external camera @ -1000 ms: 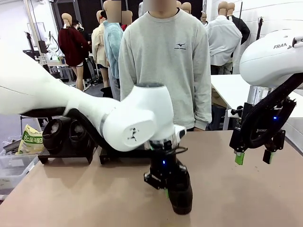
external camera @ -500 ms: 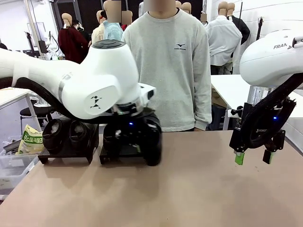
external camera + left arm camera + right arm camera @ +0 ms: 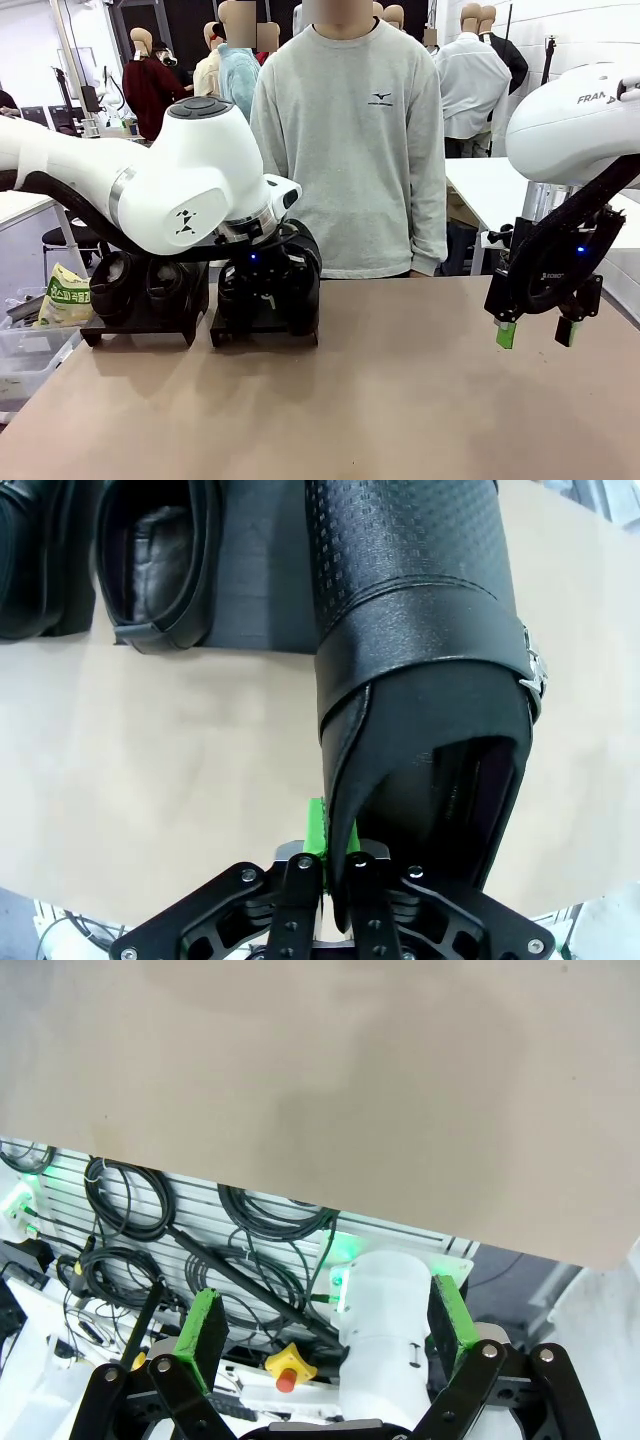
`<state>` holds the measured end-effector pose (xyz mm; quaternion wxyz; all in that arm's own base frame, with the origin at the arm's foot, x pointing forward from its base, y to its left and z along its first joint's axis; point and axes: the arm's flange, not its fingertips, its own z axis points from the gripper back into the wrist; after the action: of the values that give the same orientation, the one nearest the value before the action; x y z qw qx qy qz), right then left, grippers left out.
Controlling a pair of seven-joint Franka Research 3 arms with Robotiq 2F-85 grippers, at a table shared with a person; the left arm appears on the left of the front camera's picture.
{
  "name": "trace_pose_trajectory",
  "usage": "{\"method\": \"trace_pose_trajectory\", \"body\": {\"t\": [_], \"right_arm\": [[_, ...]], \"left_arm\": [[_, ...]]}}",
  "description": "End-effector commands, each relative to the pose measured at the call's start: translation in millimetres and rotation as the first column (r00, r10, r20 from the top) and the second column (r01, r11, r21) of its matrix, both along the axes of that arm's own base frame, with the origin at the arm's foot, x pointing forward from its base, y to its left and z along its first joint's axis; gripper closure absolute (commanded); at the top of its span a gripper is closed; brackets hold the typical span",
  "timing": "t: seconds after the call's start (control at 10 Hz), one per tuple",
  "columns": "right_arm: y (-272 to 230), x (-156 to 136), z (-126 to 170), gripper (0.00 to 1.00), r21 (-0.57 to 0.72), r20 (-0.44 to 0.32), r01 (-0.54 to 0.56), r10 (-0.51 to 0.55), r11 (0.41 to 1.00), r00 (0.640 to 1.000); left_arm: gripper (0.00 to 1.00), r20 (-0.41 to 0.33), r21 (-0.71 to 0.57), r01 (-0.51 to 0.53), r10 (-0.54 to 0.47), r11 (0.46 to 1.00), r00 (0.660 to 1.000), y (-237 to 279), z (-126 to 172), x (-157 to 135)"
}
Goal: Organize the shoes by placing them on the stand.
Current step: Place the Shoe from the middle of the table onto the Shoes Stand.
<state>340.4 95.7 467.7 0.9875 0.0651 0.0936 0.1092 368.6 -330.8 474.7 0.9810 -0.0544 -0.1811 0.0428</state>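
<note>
My left gripper (image 3: 262, 292) is shut on the heel collar of a black shoe (image 3: 303, 268), holding it over the right end of the black stand (image 3: 262, 330) at the table's back left. In the left wrist view the gripper (image 3: 335, 865) pinches the shoe (image 3: 420, 660), whose toe points onto the stand (image 3: 258, 590). A second shoe (image 3: 160, 570) rests beside it and a third (image 3: 25, 560) farther left. Two shoes (image 3: 115, 280) (image 3: 165, 282) sit on the stand's left section. My right gripper (image 3: 537, 335) (image 3: 325, 1335) hangs open above the table's right side, with nothing between its fingers.
A person in a grey sweatshirt (image 3: 350, 150) stands at the far edge behind the stand. The brown table (image 3: 400, 400) is bare in front and to the right. A printed bag (image 3: 65, 295) and a clear bin (image 3: 20, 355) lie off the table's left edge.
My left arm has carried the shoe from the table's front middle back and left to the stand. The right arm has not moved.
</note>
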Motion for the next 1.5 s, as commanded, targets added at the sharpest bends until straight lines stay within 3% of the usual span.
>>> {"method": "trace_pose_trajectory", "body": {"t": [0.0,0.2,0.4,0.6,0.9,1.4], "right_arm": [[1.8,3.2,2.1,0.00,-0.001,-0.005,0.008,-0.008,1.000,1.000],[1.8,3.2,2.1,0.00,-0.001,-0.005,0.008,-0.008,1.000,1.000],[1.8,3.2,2.1,0.00,-0.001,-0.005,0.008,-0.008,1.000,1.000],[1.8,3.2,2.1,0.00,-0.001,-0.005,0.008,-0.008,1.000,1.000],[1.8,3.2,2.1,0.00,-0.001,-0.005,0.008,-0.008,1.000,1.000],[1.8,3.2,2.1,0.00,-0.001,-0.005,0.008,-0.008,1.000,1.000]], "left_arm": [[1.00,-0.008,0.016,0.000,0.000,1.000,1.000,-2.2,3.6,-1.5],[1.00,0.012,0.049,0.026,-0.027,0.998,1.000,-1.8,-9.9,7.6],[1.00,0.175,0.148,-0.037,0.011,0.988,0.984,6.4,-23.5,45.5],[1.00,0.232,0.182,-0.043,-0.001,0.982,0.973,9.8,-32.2,70.4],[1.00,0.221,0.150,-0.046,0.012,0.988,0.975,3.9,-32.2,94.4],[1.00,0.114,0.129,-0.070,0.056,0.989,0.992,8.3,-43.3,121.0]]}}
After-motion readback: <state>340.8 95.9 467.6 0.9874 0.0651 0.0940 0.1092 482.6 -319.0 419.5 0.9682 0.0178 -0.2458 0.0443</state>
